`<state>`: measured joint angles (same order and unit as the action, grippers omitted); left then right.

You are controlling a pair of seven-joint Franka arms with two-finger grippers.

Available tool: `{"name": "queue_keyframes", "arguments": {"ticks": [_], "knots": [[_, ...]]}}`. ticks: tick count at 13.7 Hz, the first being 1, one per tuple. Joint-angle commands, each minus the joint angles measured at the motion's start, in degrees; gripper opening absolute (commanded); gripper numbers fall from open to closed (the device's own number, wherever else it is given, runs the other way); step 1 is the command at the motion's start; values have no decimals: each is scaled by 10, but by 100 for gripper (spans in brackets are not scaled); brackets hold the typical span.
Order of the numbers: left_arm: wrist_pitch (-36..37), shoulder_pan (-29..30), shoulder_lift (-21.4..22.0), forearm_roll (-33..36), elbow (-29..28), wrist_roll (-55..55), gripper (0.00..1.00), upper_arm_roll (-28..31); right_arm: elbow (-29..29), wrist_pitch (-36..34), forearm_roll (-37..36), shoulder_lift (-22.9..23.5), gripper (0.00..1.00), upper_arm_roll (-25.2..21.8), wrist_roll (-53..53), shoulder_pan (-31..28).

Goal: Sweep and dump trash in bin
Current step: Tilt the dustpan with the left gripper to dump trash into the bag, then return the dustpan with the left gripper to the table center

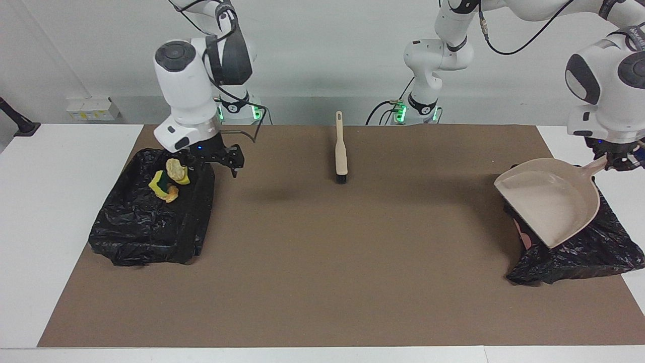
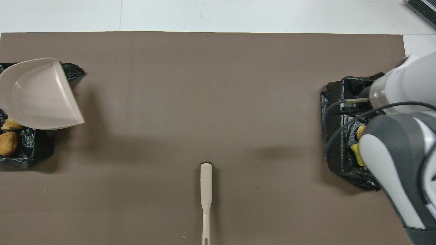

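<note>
Brush [image 1: 341,159] flat on the brown mat [image 1: 322,282] of the table [image 1: 60,201], near the robots' edge at mid-table, handle toward the robots, bristles pointing away, touched by neither pincer. Toward the right arm's end from the brush, a black-bagged bin [image 1: 146,227] with trash in it: a yellow-green sponge [image 1: 159,185], a pale pastry lump [image 1: 175,168] on a yellow sponge chunk [image 1: 184,178], and a golden-brown lump [image 1: 172,193] beside them, all bunched in the part of the bin nearest the robots. Right pincer [image 1: 210,162] up in the air over that bin's edge on the brush's side, fingers spread wide, gripping nothing. Toward the left arm's end from the brush, a second black-bagged bin [image 1: 579,254], largely covered by the beige dustpan [image 1: 552,201] raised over it, pan mouth turned toward the brush. Left pincer [image 1: 619,162] clenched on the dustpan's handle [image 1: 593,169], over the table's end past that bin. From overhead, two golden-brown lumps [image 2: 7,143] visible in this second bin, at the dustpan's rim on the side nearer the robots. Dustpan's inside bare.
</note>
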<state>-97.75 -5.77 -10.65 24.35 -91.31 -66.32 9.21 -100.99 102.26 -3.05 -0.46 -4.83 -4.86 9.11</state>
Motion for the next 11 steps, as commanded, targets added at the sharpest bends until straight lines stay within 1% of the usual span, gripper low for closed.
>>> {"name": "queue_keyframes", "arguments": {"ticks": [1,2,3,5,7,8,9,11], "knots": [[7,2,26,-45,-41,132,0,-58,32,-77,-7,-32,100,-22,28,-2],[8,-1,20,-56,-45,177,0,-79,53,-110,-6,-32,100,-29,37,-1],[7,-2,13,-73,-45,240,0,-104,61,-122,-5,-32,100,-31,42,-2],[-2,-3,-8,-98,-44,349,0,-150,41,-116,4,-47,100,-29,43,-15],[-17,-3,-31,-110,-38,473,0,-205,40,-116,6,-48,100,-29,42,-17],[-33,-4,-38,-126,-37,532,0,-225,42,-116,6,-46,100,-26,42,-27],[-39,-6,-45,-143,-33,587,0,-247,42,-116,7,-46,100,-25,42,-22],[-40,-12,-87,-145,-8,707,0,-294,43,-116,7,-46,100,-26,42,-22]]}}
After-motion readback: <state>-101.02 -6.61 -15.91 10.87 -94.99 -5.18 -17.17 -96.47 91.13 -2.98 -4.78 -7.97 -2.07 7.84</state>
